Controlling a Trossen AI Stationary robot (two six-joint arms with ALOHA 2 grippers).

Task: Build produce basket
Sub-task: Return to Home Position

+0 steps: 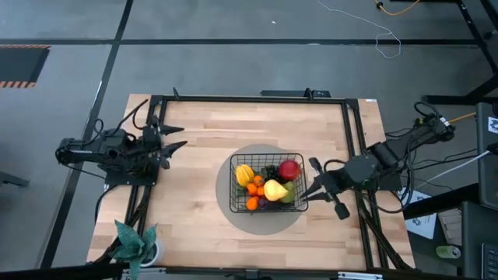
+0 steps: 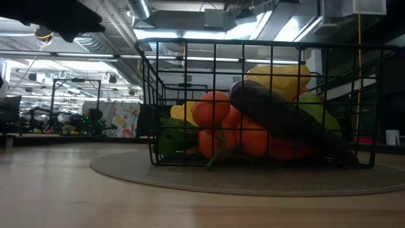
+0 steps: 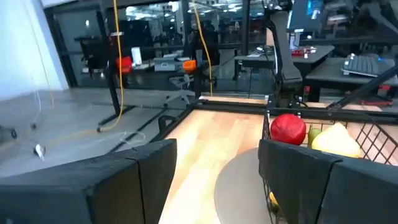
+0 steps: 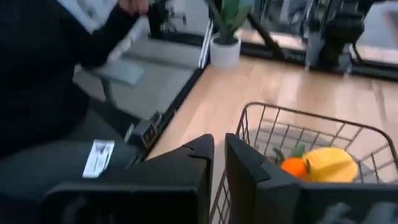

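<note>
While the left pincer (image 1: 177,137) gapes, the right pincer (image 1: 306,194) sits nearly closed beside the basket (image 1: 232,183); plant (image 1: 134,241) well apart.

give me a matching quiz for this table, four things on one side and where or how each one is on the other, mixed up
Things:
1 red apple
2 potted plant
3 round mat
4 left gripper

Place or state:
a under the basket
b open, off to the left arm's side of the round mat, holding nothing
c inside the basket, among other produce
d at a corner of the table, on the left arm's side

Pairs: 1-c, 2-d, 3-a, 4-b
</note>
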